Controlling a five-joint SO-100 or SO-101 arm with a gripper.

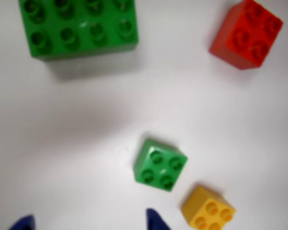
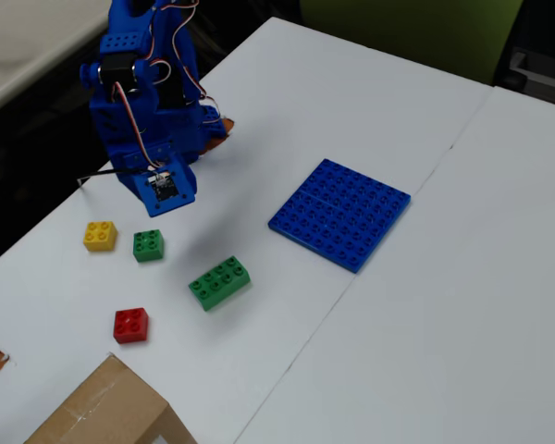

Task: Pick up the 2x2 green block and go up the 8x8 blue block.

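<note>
The 2x2 green block [image 1: 160, 164] lies on the white table, beside the yellow brick; in the fixed view it [image 2: 148, 244] sits at the left, below the blue arm [image 2: 148, 111]. My gripper [image 1: 90, 224] is open and empty, hovering above the table. Only its two blue fingertips [image 1: 156, 220] show at the bottom edge of the wrist view, and the block lies just beyond the right tip. The 8x8 blue block [image 2: 340, 215] lies flat in the table's middle in the fixed view, well to the right of the arm; it is out of the wrist view.
A yellow 2x2 brick [image 1: 208, 208] [image 2: 100, 235] lies close to the green block. A red 2x2 brick [image 1: 246, 33] [image 2: 130, 325] and a longer 2x4 green brick [image 1: 79, 26] [image 2: 219, 282] lie nearby. A cardboard box [image 2: 102, 407] stands at the table's front left.
</note>
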